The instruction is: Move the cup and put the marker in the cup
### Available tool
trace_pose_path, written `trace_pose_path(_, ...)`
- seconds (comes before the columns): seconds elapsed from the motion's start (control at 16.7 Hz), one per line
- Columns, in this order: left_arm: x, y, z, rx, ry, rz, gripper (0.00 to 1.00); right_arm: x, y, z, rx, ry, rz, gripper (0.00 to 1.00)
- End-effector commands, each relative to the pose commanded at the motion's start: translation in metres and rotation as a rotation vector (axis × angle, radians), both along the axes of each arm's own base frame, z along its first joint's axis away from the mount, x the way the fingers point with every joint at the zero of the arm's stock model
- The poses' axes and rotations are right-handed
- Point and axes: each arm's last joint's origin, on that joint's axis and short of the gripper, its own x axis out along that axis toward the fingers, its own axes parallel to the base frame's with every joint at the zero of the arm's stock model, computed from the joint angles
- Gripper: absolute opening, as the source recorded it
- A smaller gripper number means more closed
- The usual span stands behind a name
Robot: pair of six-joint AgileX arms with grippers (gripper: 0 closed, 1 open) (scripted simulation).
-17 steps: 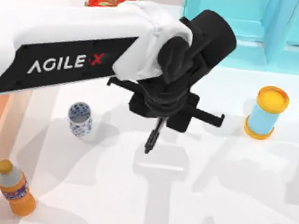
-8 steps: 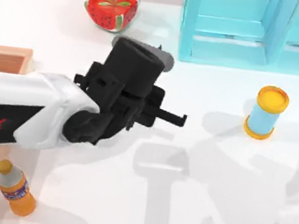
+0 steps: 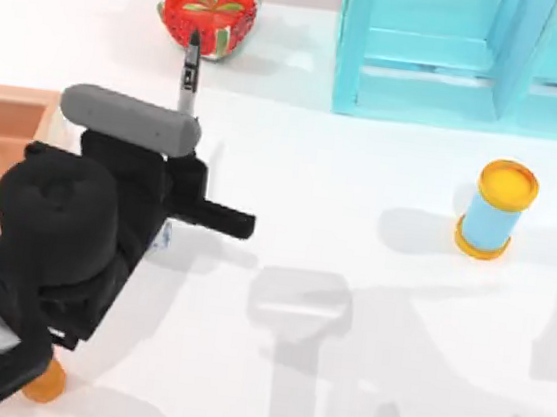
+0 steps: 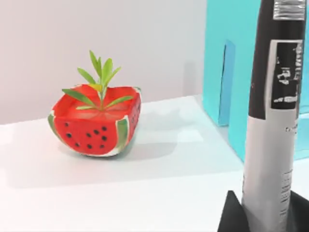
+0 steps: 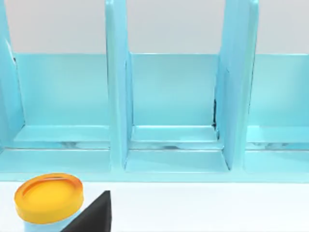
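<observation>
Gripping the marker [image 4: 273, 121] — left pincer [image 4: 263, 212] over white table [image 3: 351, 277], apparently near watermelon planter [image 3: 208, 14].

Even, bright light fell on the white surface [image 3: 382, 180], with no glare. Soft grey arm shadows lay across its near half in the top view, and the cylinder [image 3: 497, 209] cast one leftward. The planter [image 4: 95, 121] shaded the surface beneath it.
</observation>
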Motion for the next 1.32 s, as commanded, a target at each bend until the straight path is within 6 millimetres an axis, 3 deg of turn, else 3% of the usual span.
trace_pose_path(0.3,-0.029,0.031,0.003,-0.079,-0.218,0.045,0.00,0.000,0.000,0.000,0.000,0.000,0.000,1.00)
trace_pose_path(0.54,-0.037,0.039,0.004,-0.099,-0.273,0.058,0.00,0.000,0.000,0.000,0.000,0.000,0.000,1.00)
trace_pose_path(0.9,-0.033,0.038,0.005,-0.102,-0.278,0.059,0.00,0.000,0.000,0.000,0.000,0.000,0.000,1.00)
trace_pose_path(1.32,-0.002,0.030,-0.011,-0.089,-0.258,0.052,0.00,0.000,0.000,0.000,0.000,0.000,0.000,1.00)
